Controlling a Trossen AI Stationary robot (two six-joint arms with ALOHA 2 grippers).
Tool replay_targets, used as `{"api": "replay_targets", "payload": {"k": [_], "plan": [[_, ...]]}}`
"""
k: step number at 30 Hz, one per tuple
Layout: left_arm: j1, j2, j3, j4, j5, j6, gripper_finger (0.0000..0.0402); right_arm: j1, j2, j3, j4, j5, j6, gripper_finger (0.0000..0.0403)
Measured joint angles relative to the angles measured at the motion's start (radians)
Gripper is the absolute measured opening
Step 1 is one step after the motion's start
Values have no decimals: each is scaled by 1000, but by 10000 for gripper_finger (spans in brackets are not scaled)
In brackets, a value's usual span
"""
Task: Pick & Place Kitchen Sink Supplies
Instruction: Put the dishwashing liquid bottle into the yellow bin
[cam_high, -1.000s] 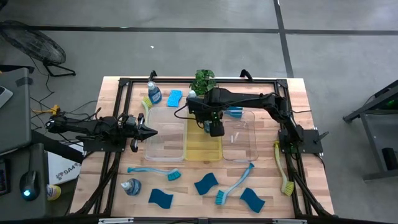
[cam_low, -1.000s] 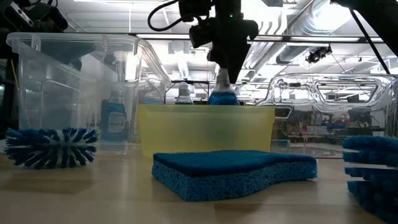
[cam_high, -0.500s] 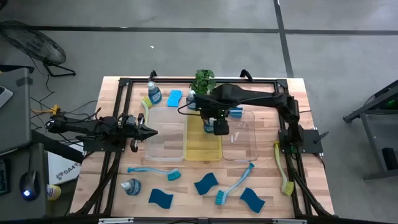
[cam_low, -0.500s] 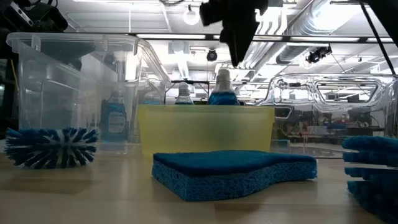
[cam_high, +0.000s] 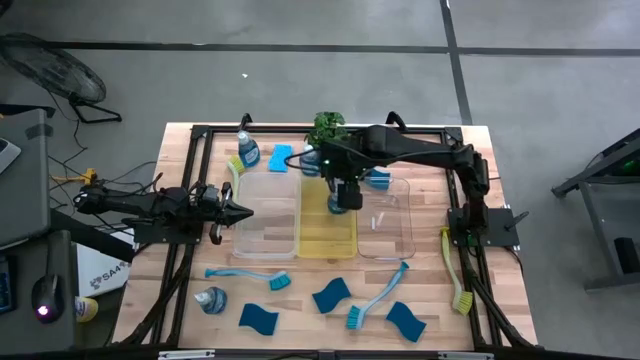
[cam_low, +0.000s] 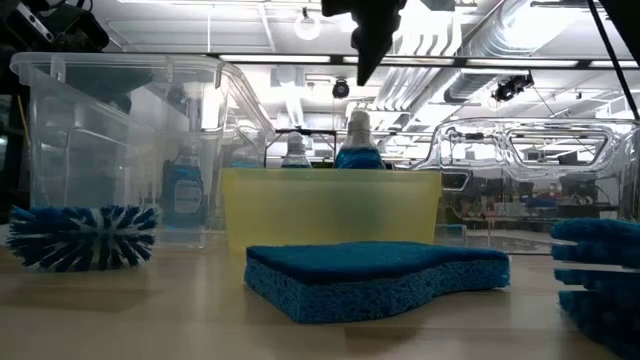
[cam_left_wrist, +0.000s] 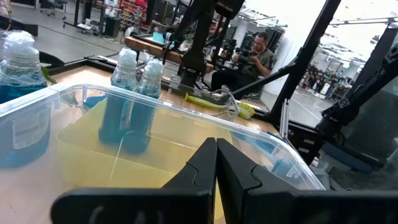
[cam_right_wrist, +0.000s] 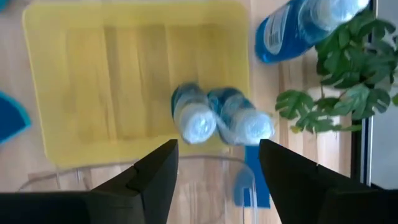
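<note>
Two small clear bottles of blue dish soap (cam_right_wrist: 217, 121) stand in my translucent yellow rectangular tray (cam_right_wrist: 74, 37); right pincer (cam_right_wrist: 214, 168) hangs open above, left pincer (cam_high: 243, 210) closed; sponges, brushes remain.

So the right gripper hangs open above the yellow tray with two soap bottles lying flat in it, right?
Not quite: the two soap bottles stand upright in the yellow tray, as the low view shows. The right gripper does hang open above them.
</note>
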Motion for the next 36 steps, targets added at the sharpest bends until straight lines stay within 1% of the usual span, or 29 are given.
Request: {"api": "replay_targets", "payload": {"k": [5,11,16,19,23,26,29,36], "plan": [[0,0,0,0,0,0,2,-16,0,0,80,-1,-6,220],[0,0,0,0,0,0,2,-60,0,0,193,3,-78,221],[0,0,0,0,0,0,2,-108,0,-27,266,3,-156,221],[0,0,0,0,0,0,2,-137,0,-64,313,-10,-213,220],[0,0,0,0,0,0,2,-167,2,-127,404,-49,-249,221],[0,0,0,0,0,0,2,-180,2,-162,494,-44,-256,221],[0,0,0,0,0,0,2,-191,2,-197,537,-43,-263,222],[0,0,0,0,0,0,2,-203,-15,-324,655,-40,-293,223]]}}
